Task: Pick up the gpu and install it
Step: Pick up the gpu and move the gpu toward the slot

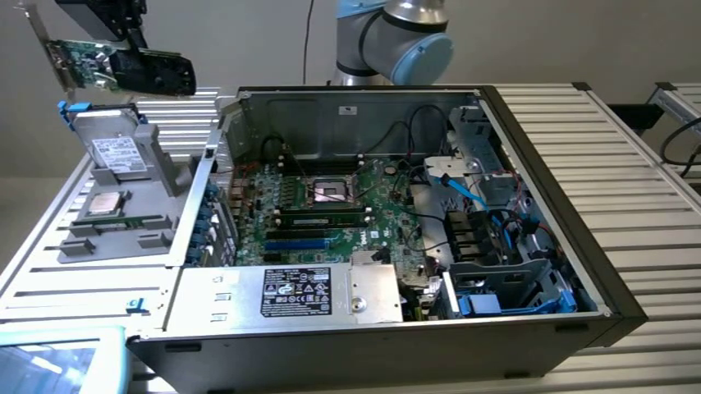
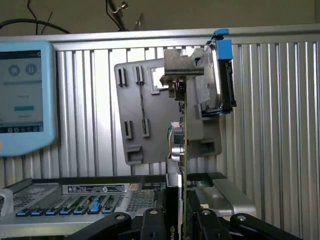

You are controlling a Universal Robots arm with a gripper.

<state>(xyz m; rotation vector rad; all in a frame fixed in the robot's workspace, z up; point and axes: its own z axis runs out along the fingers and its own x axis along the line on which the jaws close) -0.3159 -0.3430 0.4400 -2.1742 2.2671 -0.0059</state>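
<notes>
The gpu (image 1: 123, 69), a green card with a black cooler shroud and a thin silver end bracket, hangs in the air at the exterior view's upper left, above the grey parts holder (image 1: 123, 190). My gripper (image 1: 130, 39) is shut on its upper edge. In the wrist view the gpu (image 2: 183, 131) appears edge-on, its metal bracket at the far end, and the black fingers (image 2: 151, 220) clamp it from both sides. The open computer case (image 1: 235, 152) with its green motherboard (image 1: 328, 215) lies to the exterior view's right of the held card.
The parts holder carries a grey drive with a white label (image 1: 114, 152), a processor (image 1: 104, 203) and a narrow memory stick (image 1: 123, 220). A light blue tablet (image 1: 57, 359) sits at the near left corner. Cables and drive bays (image 1: 493, 238) crowd the case's right side.
</notes>
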